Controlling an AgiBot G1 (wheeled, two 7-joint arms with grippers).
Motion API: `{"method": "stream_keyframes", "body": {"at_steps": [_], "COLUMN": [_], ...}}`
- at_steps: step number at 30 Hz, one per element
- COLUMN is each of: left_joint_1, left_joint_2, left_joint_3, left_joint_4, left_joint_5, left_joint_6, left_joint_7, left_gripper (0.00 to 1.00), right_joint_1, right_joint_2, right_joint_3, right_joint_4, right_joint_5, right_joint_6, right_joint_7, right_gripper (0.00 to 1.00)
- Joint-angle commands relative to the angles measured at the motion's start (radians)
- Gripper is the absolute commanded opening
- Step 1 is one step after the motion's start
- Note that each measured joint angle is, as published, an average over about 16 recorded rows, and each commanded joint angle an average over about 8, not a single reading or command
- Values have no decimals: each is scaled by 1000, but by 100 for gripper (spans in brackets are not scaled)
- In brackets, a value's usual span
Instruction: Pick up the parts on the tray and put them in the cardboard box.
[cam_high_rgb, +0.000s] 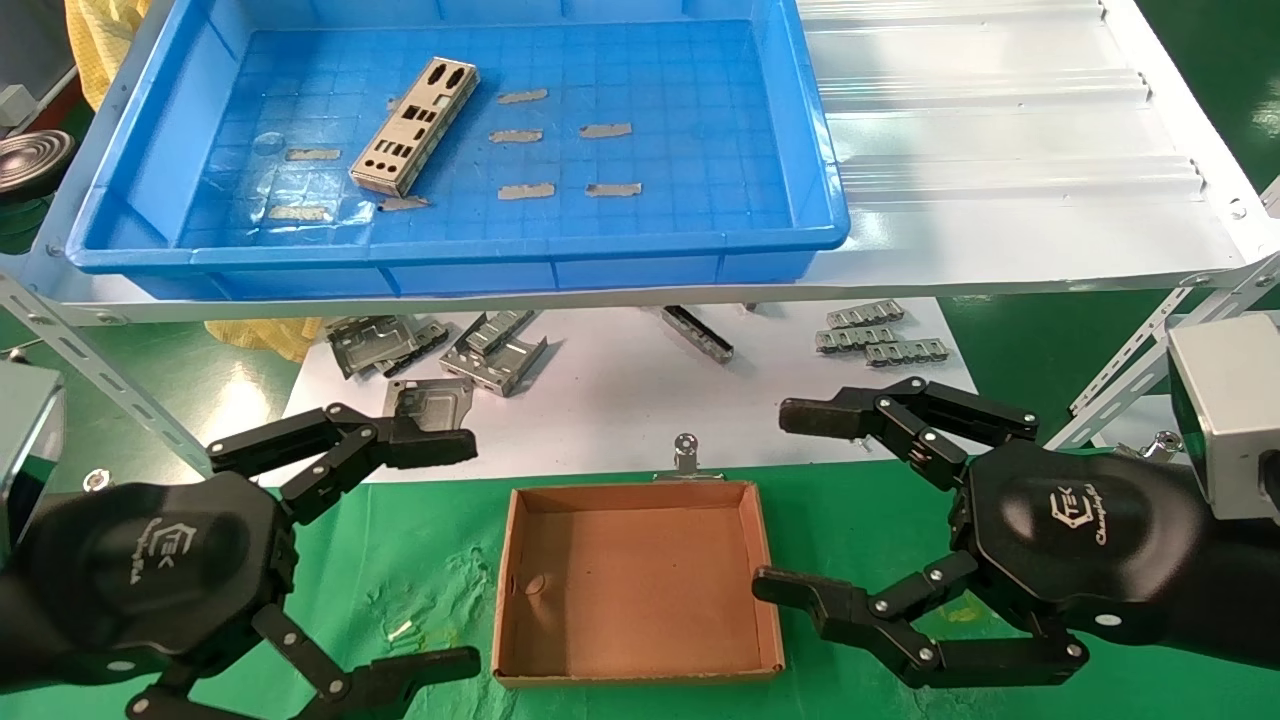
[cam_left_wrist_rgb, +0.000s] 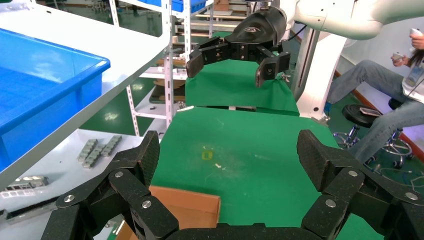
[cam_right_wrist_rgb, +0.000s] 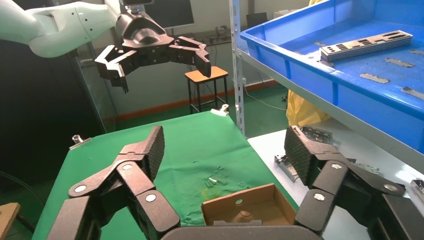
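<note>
A stack of thin silvery punched metal plates (cam_high_rgb: 415, 126) lies just left of the middle of the large blue plastic tray (cam_high_rgb: 820, 180). Both the left gripper (cam_high_rgb: 440, 545) and right gripper (cam_high_rgb: 775, 500) hang wide open and empty beside the small brown cardboard box (cam_high_rgb: 770, 600).

parts (cam_high_rgb: 413, 126) in tray (cam_high_rgb: 640, 245), perhaps stacked, cardboard box (cam_high_rgb: 634, 585) before it

Parts (cam_high_rgb: 413, 126): a small stack of thin silvery metal plates, long and narrow, punched with round and rectangular holes. Stack lies flat, on a diagonal, in the left half of the tray (cam_high_rgb: 810, 150), touching neither side wall. Tray: large, shallow, blue plastic, grid-patterned floor, raised rim; sits on the upper white shelf. Cardboard box (cam_high_rgb: 636, 578): small, brown, roughly square, low walls, open on top, nothing inside; rests on the green cloth below and in front of the tray, well apart from it. Right wrist view shows the plates stacked several deep (cam_right_wrist_rgb: 367, 44).
</note>
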Motion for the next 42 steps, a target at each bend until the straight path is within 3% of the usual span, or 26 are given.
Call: {"method": "stream_keyframes", "body": {"at_steps": [1, 37, 42], "left_joint_1": [0, -2, -62], "left_joint_2": [0, 0, 13], "left_joint_3": [0, -1, 4], "left_joint_4": [0, 0, 17], "left_joint_5": [0, 1, 45], "left_joint_6": [0, -1, -41], "left_joint_7": [0, 1, -7], "left_gripper": [100, 100, 100], "right_joint_1": [0, 0, 0], "right_joint_2": [0, 0, 0], "right_joint_3": [0, 0, 0], "right_joint_4": [0, 0, 0], "right_joint_5": [0, 0, 0], "right_joint_6": [0, 0, 0], "right_joint_7": [0, 0, 0], "right_gripper": [0, 0, 0]}}
